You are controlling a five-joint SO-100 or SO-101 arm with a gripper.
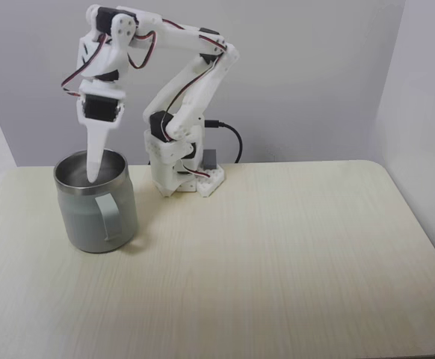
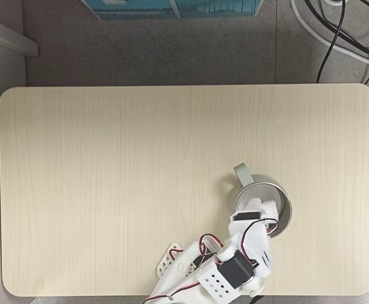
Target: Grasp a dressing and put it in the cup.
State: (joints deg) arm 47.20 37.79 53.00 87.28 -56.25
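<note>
Your gripper (image 1: 94, 176) points straight down inside the cup (image 1: 98, 217), at the counter's (image 1: 277, 247) left in the front fixed view. You cannot tell its opening, nor see the dressing; it may be inside.

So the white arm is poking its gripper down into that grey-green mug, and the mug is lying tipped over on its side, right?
Not quite. The mug stands upright on the table, its open mouth facing up, as a fixed view from the front shows. The gripper does reach down into it.
</note>
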